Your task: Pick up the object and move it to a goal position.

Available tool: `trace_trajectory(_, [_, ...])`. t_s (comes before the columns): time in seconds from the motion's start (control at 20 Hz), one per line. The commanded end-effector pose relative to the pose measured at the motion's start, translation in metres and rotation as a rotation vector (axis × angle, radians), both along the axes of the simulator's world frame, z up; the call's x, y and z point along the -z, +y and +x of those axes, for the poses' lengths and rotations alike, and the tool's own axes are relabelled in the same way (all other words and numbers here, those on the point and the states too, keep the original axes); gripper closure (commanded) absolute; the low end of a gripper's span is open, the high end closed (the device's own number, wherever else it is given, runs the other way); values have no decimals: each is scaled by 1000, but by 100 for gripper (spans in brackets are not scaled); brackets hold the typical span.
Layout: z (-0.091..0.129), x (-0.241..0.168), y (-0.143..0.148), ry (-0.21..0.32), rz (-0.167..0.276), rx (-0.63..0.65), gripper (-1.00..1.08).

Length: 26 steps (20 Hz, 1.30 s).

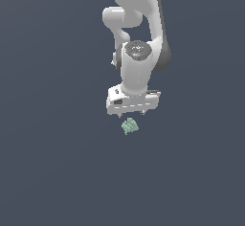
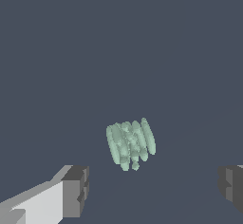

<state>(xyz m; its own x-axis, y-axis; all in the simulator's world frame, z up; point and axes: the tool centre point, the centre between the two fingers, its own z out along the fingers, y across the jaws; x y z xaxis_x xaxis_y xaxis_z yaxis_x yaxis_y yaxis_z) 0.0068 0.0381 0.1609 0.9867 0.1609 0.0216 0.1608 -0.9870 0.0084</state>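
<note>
You are looking at a ridged, lumpy mint-green block (image 2: 131, 144) sitting apart from the white gripper (image 2: 154, 190), whose dark fingertips (image 2: 76, 190) are standing wide.

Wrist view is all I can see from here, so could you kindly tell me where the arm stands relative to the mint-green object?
Observer: In the exterior view the gripper hangs just above the object, not touching it.
Operator: Thank you. Is the block centred under it?
Observer: Roughly; it sits slightly toward the exterior view's left of the wrist's middle.
Operator: Does anything else lie nearby?
Observer: The exterior view shows only the white arm reaching down from the top of the picture over the plain dark ground.
</note>
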Motion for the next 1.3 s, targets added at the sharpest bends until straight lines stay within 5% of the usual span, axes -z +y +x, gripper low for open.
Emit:
trace_trajectory(0.0, [-2,11,0,4,-1,-42,-92])
trace_trajectory(0.6, [-13,64,0,21,1,-244,-92])
trace_trajectory(1.25, [-15,84,1,24,2,-267,-92])
